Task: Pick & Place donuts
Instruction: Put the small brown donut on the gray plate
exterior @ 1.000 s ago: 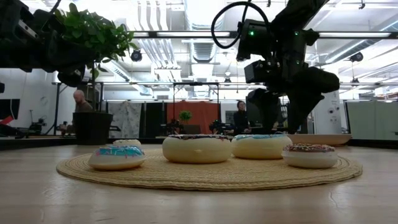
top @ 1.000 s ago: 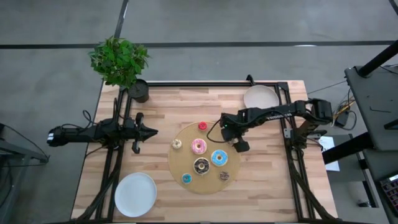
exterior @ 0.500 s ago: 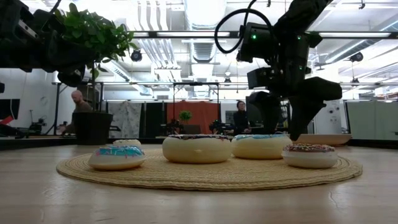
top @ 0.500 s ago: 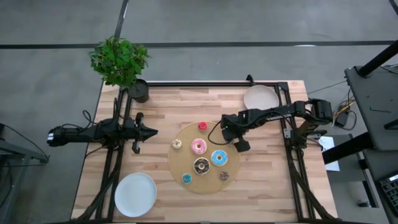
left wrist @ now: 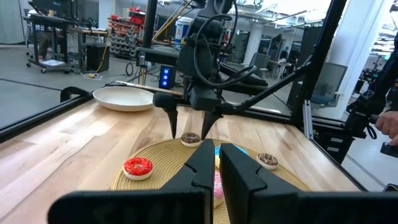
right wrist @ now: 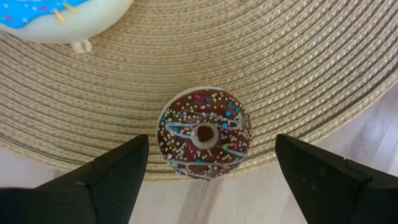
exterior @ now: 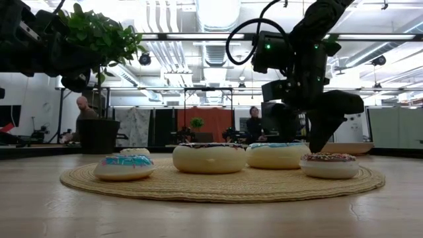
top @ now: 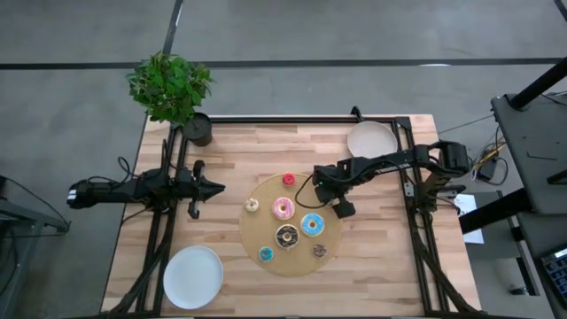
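Several toy donuts lie flat on a round woven mat point(top: 257, 230): red point(top: 288, 180), cream point(top: 252, 206), pink point(top: 283, 209), blue point(top: 311, 224), chocolate point(top: 287, 236), a tiny light blue one point(top: 266, 255) and a tiny chocolate one point(top: 319, 251). Another tiny chocolate donut with sprinkles point(right wrist: 203, 134) sits by the mat's right far edge, hidden in the high view under my right gripper point(top: 323, 188). That gripper is open and points down, one finger on either side of this donut point(left wrist: 190, 138), touching nothing. My left gripper point(top: 199, 188) waits shut at the table's left.
One white plate point(top: 371, 139) lies at the far right corner and another point(top: 193, 276) at the near left. A potted plant point(top: 170, 87) stands at the far left corner. Bare wood surrounds the mat. People show in the room beyond.
My right gripper has sunk toward the mat's right far edge, its fingertips coming down close over the tiny sprinkled chocolate donut. The donuts have stayed where they were.
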`<state>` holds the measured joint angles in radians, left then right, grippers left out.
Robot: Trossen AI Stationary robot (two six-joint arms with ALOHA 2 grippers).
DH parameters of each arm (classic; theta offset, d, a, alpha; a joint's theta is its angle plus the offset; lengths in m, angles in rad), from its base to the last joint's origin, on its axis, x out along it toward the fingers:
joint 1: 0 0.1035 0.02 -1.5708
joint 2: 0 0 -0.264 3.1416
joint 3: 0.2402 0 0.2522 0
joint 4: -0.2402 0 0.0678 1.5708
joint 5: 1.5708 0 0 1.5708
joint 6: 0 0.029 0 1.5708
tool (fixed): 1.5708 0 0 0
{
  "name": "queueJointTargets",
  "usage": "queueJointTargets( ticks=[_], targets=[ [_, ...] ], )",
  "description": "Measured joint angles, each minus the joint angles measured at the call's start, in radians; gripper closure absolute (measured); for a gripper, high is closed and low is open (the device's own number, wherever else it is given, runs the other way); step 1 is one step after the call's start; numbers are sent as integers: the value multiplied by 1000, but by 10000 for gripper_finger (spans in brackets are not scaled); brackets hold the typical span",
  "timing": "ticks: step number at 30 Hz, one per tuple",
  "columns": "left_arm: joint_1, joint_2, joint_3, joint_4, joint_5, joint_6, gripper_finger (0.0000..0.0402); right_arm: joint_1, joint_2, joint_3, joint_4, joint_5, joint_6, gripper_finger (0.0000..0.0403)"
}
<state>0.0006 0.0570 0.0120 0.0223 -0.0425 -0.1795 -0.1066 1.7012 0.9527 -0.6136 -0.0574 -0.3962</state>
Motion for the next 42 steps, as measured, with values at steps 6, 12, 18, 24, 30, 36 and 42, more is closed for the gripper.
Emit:
queueJointTargets(
  ticks=[6,12,18,24,30,36,42],
  targets=[
    [0,0,0,0,0,0,401,0,2,0,0,-2,3,68],
    [0,0,0,0,0,0,401,0,2,0,2,-2,3,76],
    [0,0,0,0,0,0,401,0,2,-2,3,-3,3,76],
    [0,0,0,0,0,0,401,0,2,-5,3,-39,3,76],
    [0,0,0,0,0,0,401,0,2,-5,5,-40,3,77],
    [0,0,0,0,0,0,401,0,2,-5,17,-40,4,78],
    [0,0,0,0,0,0,401,0,2,-5,19,-40,4,78]
  ],
)
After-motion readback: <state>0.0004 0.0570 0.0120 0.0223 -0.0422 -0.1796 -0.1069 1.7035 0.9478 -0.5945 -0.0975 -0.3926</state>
